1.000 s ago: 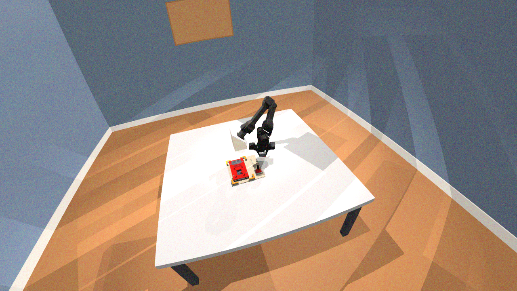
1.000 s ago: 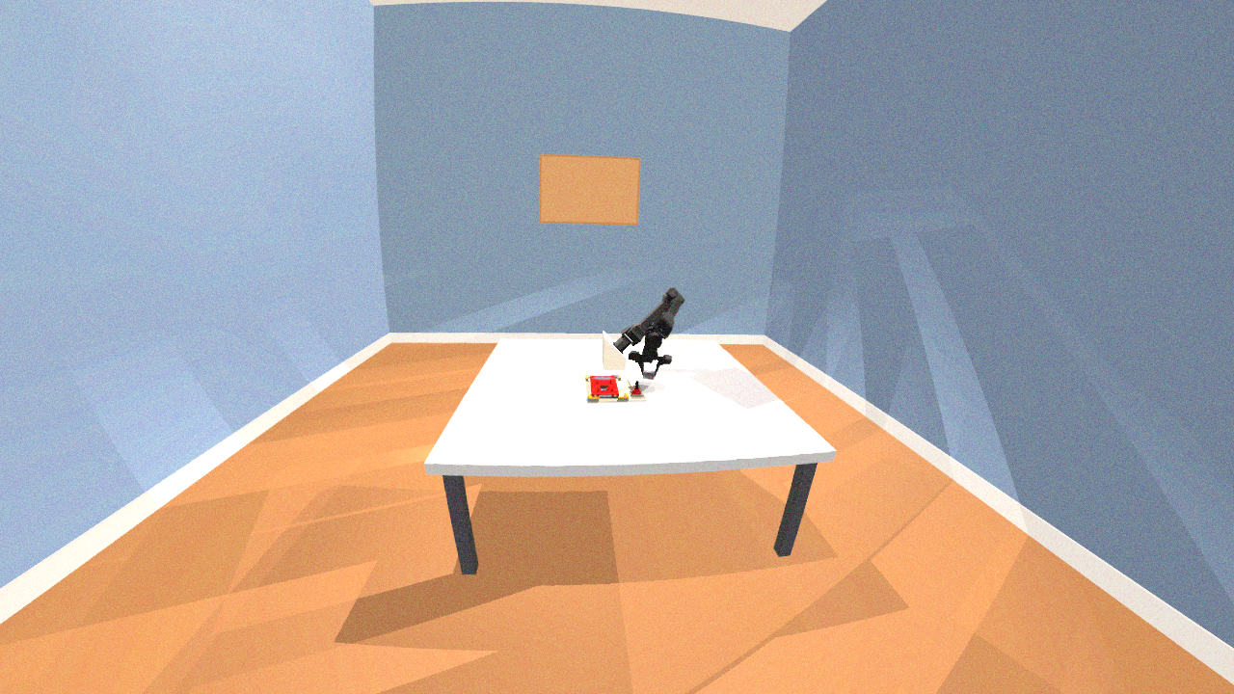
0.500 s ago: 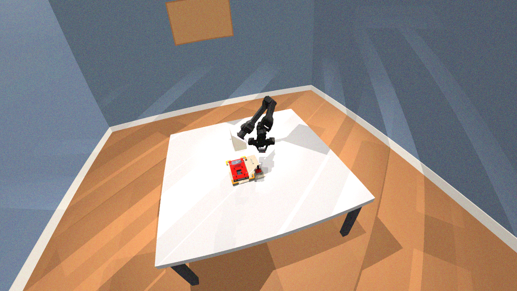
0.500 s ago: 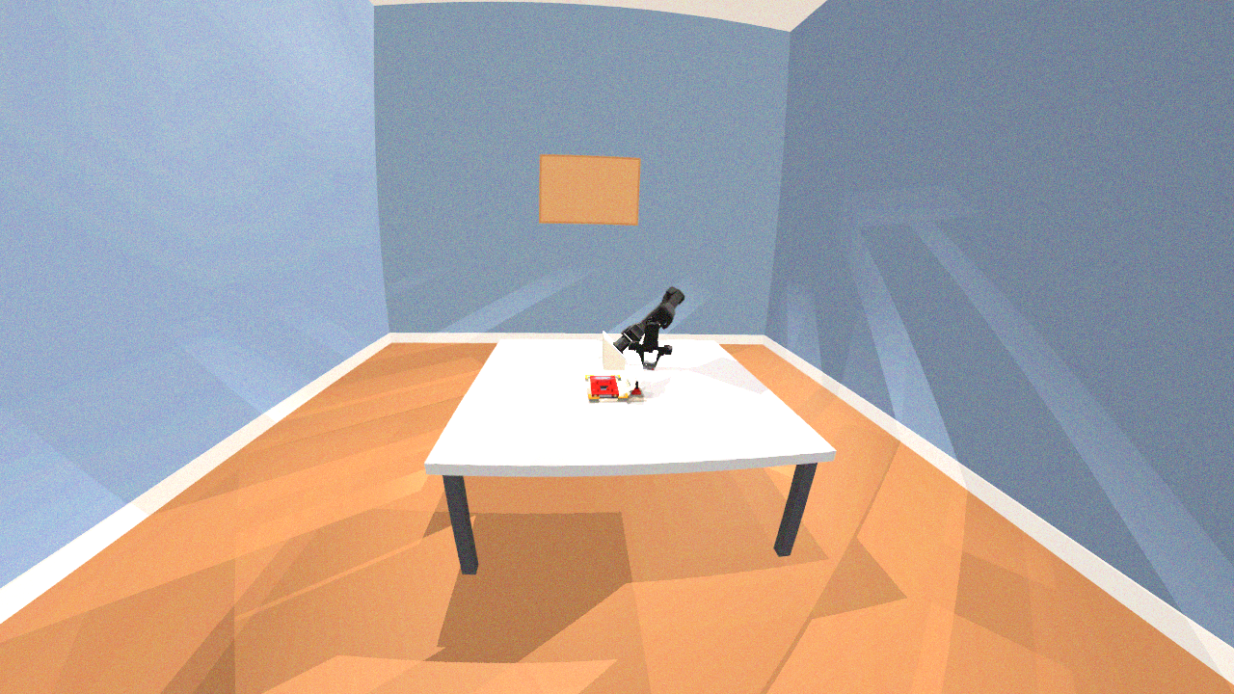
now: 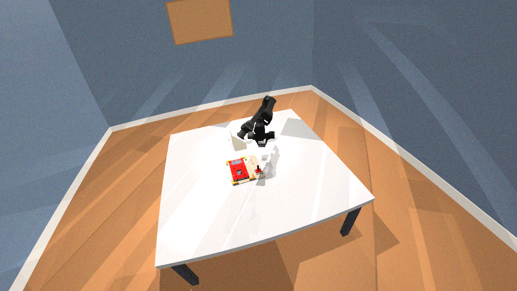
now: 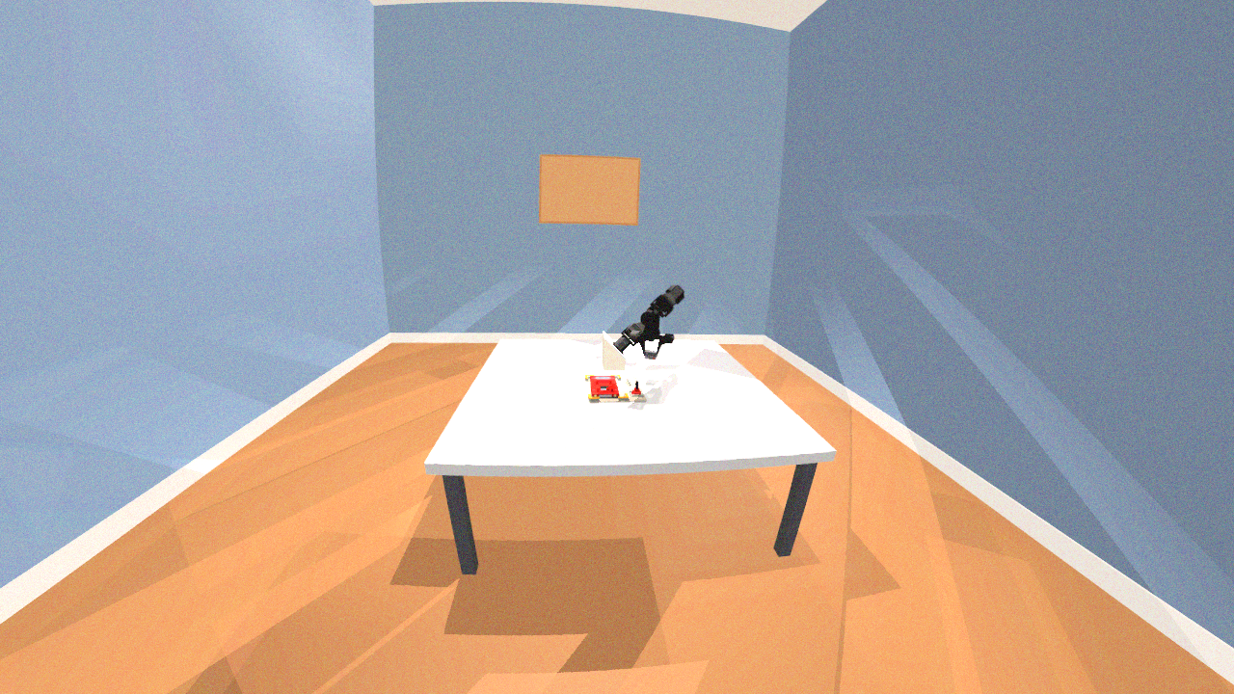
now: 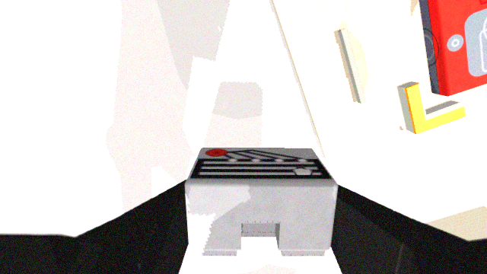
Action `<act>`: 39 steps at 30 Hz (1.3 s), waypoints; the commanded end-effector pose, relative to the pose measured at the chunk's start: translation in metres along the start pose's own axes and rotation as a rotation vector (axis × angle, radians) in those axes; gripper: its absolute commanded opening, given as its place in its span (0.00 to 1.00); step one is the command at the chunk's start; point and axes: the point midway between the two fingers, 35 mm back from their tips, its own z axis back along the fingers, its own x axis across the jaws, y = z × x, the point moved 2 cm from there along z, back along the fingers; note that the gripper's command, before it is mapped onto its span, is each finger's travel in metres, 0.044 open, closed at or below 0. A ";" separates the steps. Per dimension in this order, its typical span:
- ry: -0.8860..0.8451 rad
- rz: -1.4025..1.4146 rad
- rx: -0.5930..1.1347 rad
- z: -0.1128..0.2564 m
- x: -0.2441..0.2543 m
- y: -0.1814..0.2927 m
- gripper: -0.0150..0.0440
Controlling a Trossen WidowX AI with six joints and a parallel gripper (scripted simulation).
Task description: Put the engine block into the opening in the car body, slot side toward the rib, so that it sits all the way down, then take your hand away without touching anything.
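The grey engine block [image 5: 261, 143] [image 7: 262, 202] is held between the two black fingers of my gripper [image 5: 261, 141] [image 7: 262, 190], which is shut on it. Its striped top with a red disc faces up. A slot shows low in its near face in the wrist view. Gripper and block hang above the table, behind and to the right of the car body in the top view. The red car body [image 5: 233, 169] [image 6: 595, 383] [image 7: 454, 72] lies on a pale board [image 5: 254, 162]. Its opening [image 5: 239, 172] shows as a small dark gap. The rib is too small to make out.
Yellow corner pieces [image 5: 234, 182] [image 7: 437, 122] stand around the car. A red piece with a black post [image 5: 258, 169] [image 6: 636, 390] stands on the board's right. A pale upright panel [image 5: 238, 144] [image 6: 611, 355] stands behind the car. A thin upright strip [image 7: 351, 68] shows on the board.
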 end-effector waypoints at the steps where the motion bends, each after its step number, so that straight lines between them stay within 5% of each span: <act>1: -0.002 0.003 -0.001 0.013 0.000 0.002 0.25; 19: -0.002 0.003 -0.071 -0.002 0.000 0.006 0.25; 39: 0.022 0.002 -0.653 -0.014 0.000 0.037 0.25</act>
